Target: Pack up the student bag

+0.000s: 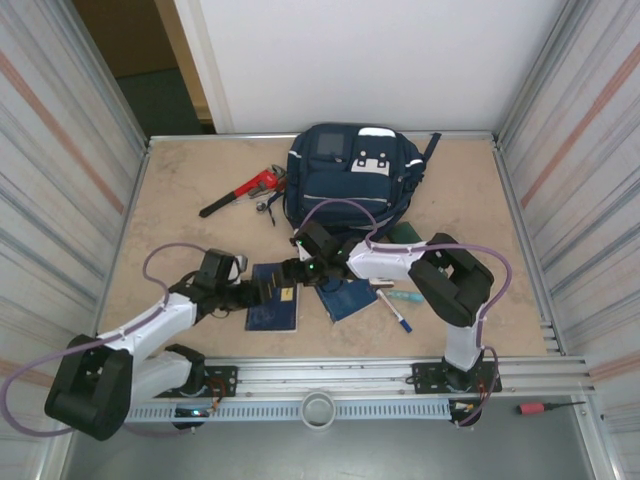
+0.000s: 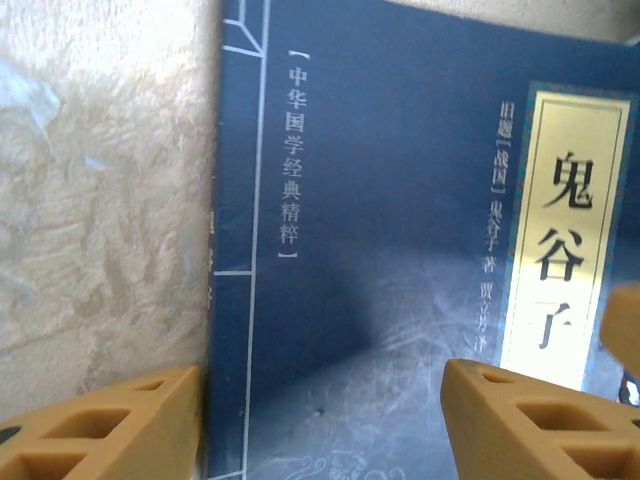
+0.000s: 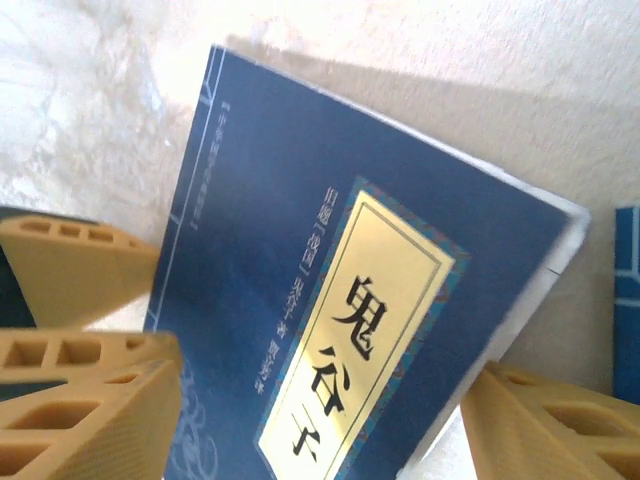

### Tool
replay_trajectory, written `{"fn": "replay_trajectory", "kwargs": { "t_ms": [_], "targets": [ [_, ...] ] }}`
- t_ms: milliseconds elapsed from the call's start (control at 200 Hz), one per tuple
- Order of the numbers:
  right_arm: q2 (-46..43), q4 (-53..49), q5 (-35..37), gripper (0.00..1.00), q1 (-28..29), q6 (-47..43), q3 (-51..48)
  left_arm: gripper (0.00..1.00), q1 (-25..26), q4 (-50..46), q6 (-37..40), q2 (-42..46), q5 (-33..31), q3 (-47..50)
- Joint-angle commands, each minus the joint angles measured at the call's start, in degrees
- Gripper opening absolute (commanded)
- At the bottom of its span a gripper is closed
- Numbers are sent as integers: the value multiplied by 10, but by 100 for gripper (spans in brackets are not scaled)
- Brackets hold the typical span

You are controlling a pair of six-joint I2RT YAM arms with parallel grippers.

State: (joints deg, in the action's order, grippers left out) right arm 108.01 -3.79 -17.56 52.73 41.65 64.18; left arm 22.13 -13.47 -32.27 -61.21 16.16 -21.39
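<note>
**Two hands, one book.** Both robot hands meet over a navy book (image 1: pixel 273 312) with a gold title label. It lies on the table (image 1: pixel 180 220), in what appears to be the pick-up step of packing the student bag (image 1: pixel 350 175).

The left hand (image 1: pixel 266 290) hangs low over the cover with its jaws well apart. In its wrist view one finger (image 2: pixel 100 425) sits just outside the spine edge, above bare table. The other sits over the cover near the label, and nothing is gripped.

The right hand (image 1: pixel 292 270) reaches in from the opposite side, also spread wide, with the book between its fingers (image 3: pixel 90 410). Its wrist view does not show whether a pad touches the cover or an edge. It has no firm hold that can be seen.

The bag stands beyond both hands, toward the back of the table and close to the right one. From above it is unclear whether its main compartment is unzipped. A second book (image 1: pixel 345 297) and some pens (image 1: pixel 395 310) lie just to the right of the right hand, beneath its arm. A red wrench (image 1: pixel 240 193) lies beyond the left hand, beside the bag.

The next move likely calls for one hand to work an edge of the thin, flat book between its fingers and close on it. The book could then be carried back to the bag.
</note>
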Motion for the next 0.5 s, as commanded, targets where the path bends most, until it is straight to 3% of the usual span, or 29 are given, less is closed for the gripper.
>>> {"fn": "replay_trajectory", "kwargs": {
  "t_ms": [0,105,245,356,496],
  "targets": [
    [12,9,-8,69,11,12,7,63,1,1,-28,22,32,16],
    [16,5,9,62,21,16,2,62,1,4,-34,31,36,25],
    [25,11,20,38,26,25,5,61,2,0,-35,43,36,29],
    [4,23,21,24,17,17,3,63,0,-17,-30,63,-4,18],
    [-44,36,-33,8,-5,-5,2,67,-32,-24,-30,110,-30,-9]
  ]
}}
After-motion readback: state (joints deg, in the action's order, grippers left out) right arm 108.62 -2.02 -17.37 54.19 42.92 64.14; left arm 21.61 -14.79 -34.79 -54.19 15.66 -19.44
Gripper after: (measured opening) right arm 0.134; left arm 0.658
